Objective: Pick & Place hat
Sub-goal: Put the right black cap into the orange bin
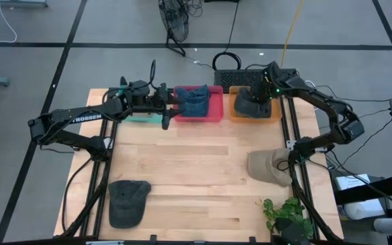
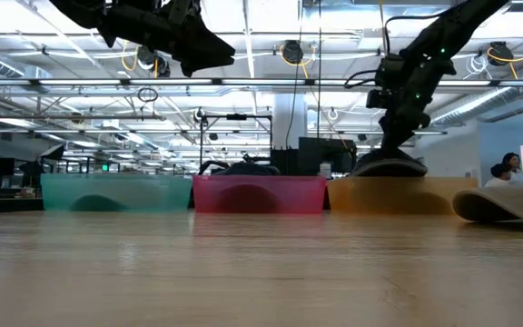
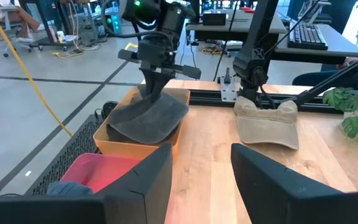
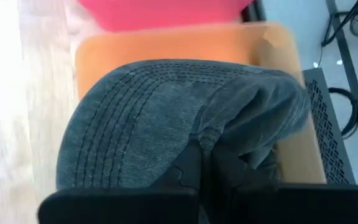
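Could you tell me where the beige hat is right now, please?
In the high view the beige hat lies on the table's right side, near the right arm's base, with the plant just in front of it.

From my low view, tan hat (image 2: 507, 204) is cut by right edge; teal bin's (image 2: 116, 193) contents unreadable, blurred.

Wooden table (image 1: 203, 177) with three bins (image 1: 198, 103), two caps (image 1: 128, 201), plant (image 1: 284, 216).
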### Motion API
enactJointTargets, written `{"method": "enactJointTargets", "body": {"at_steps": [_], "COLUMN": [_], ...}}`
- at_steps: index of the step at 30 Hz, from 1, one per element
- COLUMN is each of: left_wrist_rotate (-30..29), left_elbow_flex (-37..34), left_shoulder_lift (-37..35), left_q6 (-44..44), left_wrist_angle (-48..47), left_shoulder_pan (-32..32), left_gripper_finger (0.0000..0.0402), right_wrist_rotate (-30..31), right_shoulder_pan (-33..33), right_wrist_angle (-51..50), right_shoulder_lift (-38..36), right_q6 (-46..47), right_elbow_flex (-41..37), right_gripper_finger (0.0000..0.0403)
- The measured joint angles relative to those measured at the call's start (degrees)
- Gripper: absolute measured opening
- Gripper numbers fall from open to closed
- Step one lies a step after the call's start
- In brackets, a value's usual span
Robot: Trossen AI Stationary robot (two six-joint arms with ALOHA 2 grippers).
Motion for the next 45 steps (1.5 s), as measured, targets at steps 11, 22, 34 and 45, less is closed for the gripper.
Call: {"method": "enactJointTargets", "body": {"at_steps": [11, 22, 34, 45], "left_wrist_rotate": [0.0, -0.1, -0.1, -0.1], "left_elbow_flex": [0.0, 0.0, 0.0, 0.0], "left_shoulder_lift": [0.0, 0.0, 0.0, 0.0], "left_q6": [-0.2, 0.0, -0.3, -0.3], "left_wrist_angle": [-0.3, -1.3, -1.6, -1.6], "left_shoulder_pan": [0.0, 0.0, 0.0, 0.0], "left_gripper_finger": [0.0175, 0.0175, 0.0175, 0.0175], "right_wrist_rotate": [22.0, 24.6, 33.7, 20.7], "right_shoulder_pan": [4.0, 8.1, 12.7, 15.5], "right_wrist_angle": [4.3, 2.7, -4.9, -2.7], "right_shoulder_lift": [0.7, 0.7, -1.4, -11.2], "right_q6": [0.9, 4.8, 13.5, 30.2], "right_elbow_flex": [-1.8, -1.8, -1.8, -1.8], "right_gripper_finger": [0.0004, 0.0065, 0.0098, 0.0097]}}
